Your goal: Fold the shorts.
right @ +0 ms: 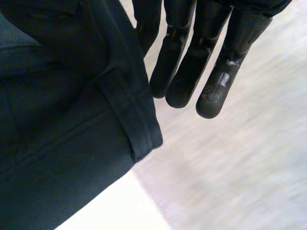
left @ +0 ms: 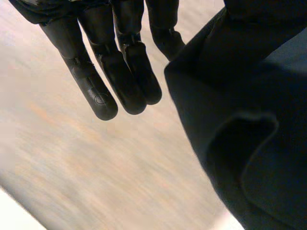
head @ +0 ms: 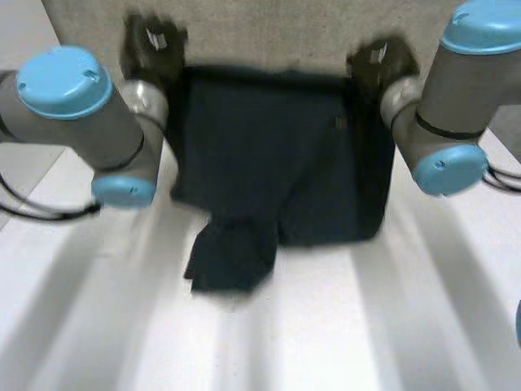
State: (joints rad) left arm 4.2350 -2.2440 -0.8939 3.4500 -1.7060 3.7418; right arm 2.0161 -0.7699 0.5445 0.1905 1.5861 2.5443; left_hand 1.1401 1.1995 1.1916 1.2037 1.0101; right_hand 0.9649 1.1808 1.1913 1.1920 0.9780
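One leg (head: pixel 230 257) of the dark navy fabric shorts (head: pixel 277 155) hangs crumpled above the white desk (head: pixel 326 326), bunched narrower than its neighbour, which also hangs in the air. Farther back the body of the garment spreads smooth, with the waistband toward the far edge, where the white gives way to a beige-grey surface (head: pixel 269 32). Both black hands are at that far end: the left hand (left: pixel 120 72) at the left waist corner, the right hand (right: pixel 192 62) at the right one, each gripping its corner. They already hold the waist corners, are swinging the shorts through the air and will probably draw the waistband over; the rumpled leg may need flattening first
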